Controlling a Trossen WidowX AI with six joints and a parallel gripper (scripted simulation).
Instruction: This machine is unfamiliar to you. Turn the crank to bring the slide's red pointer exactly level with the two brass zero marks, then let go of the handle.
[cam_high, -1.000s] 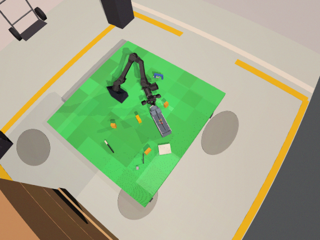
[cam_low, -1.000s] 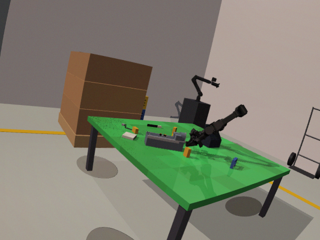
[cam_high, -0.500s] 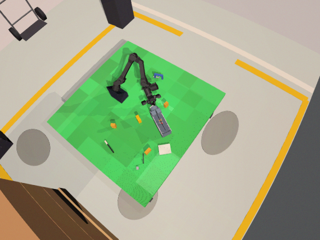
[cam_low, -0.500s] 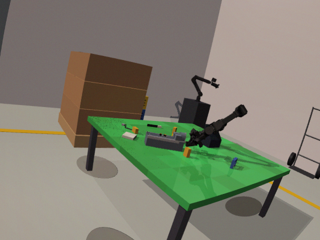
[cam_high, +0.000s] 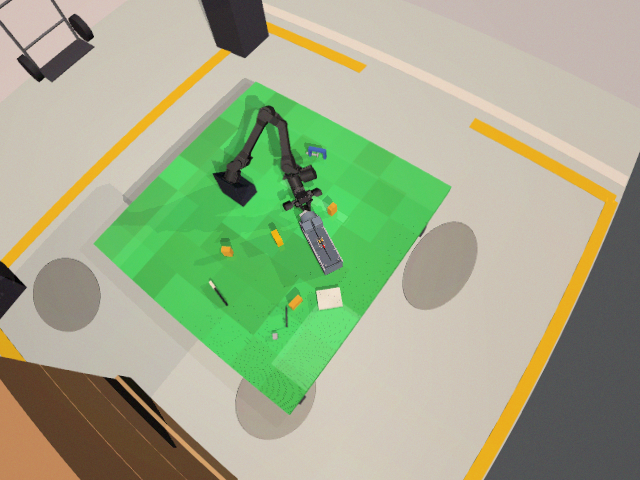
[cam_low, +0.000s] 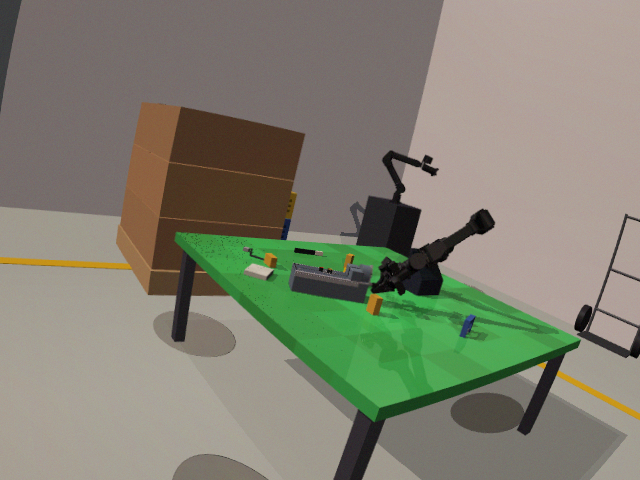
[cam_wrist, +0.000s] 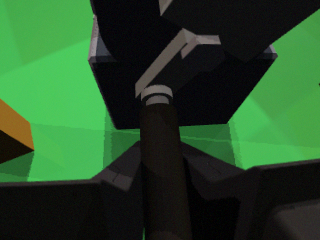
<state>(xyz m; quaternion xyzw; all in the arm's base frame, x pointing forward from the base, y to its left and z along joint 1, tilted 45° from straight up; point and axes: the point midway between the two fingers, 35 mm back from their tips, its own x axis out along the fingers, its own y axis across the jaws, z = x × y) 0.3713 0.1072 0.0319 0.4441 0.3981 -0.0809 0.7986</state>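
Wrist view: 2 dark angular fingers grip the smooth, cylindrical brown handle (cam_wrist: 162, 170).

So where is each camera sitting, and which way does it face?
Top: high over the green table, looking down; the whole arm shows, its tool at the crank end of the grey machine.
Exterior: off beside the table, looking across it towards the cardboard-coloured stack; arm and tool appear side-on.
Wrist: on the arm, looking past the tool's fingers, shut on the dark crank handle, towards the machine's end.
Top and exterior share the blue bracket.
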